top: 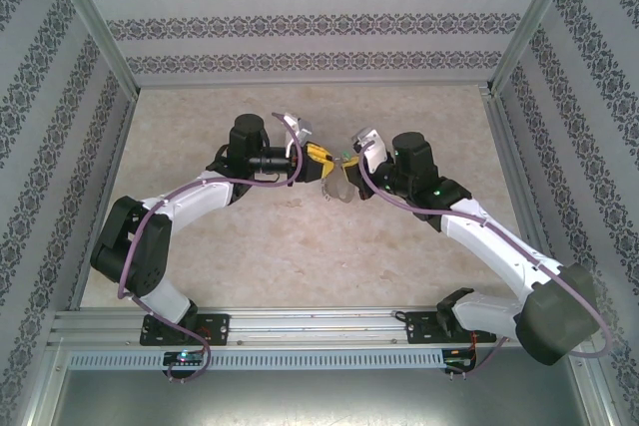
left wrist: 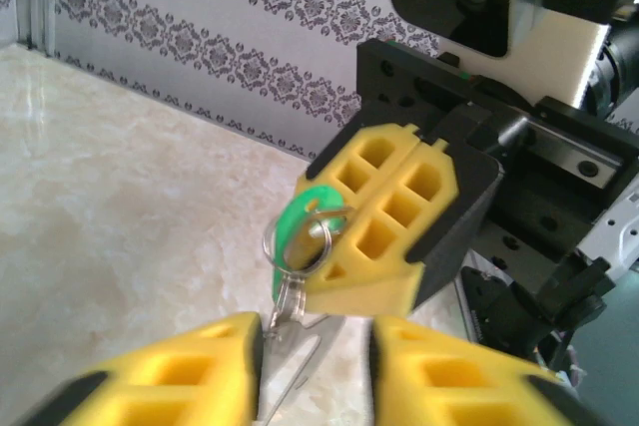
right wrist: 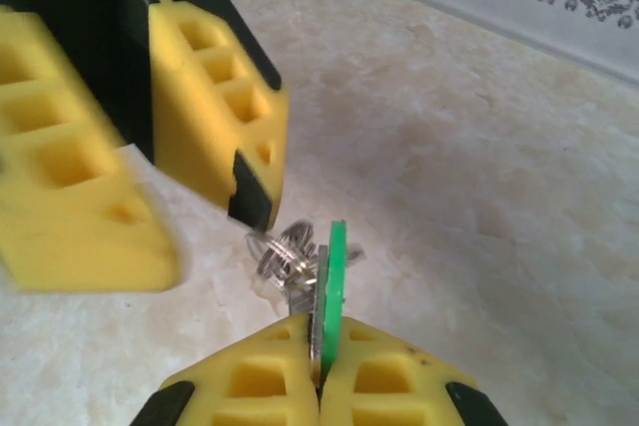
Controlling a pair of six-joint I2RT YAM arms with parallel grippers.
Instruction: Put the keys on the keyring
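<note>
Left tool (left wrist: 318, 348) parted; right tool (right wrist: 319, 348) clamped; tips close.

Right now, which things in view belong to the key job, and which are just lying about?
Job: keys, pinched in the shut right hand; left hand, open, close by.
Just there: table; patterned wall; metal frame rail.
</note>
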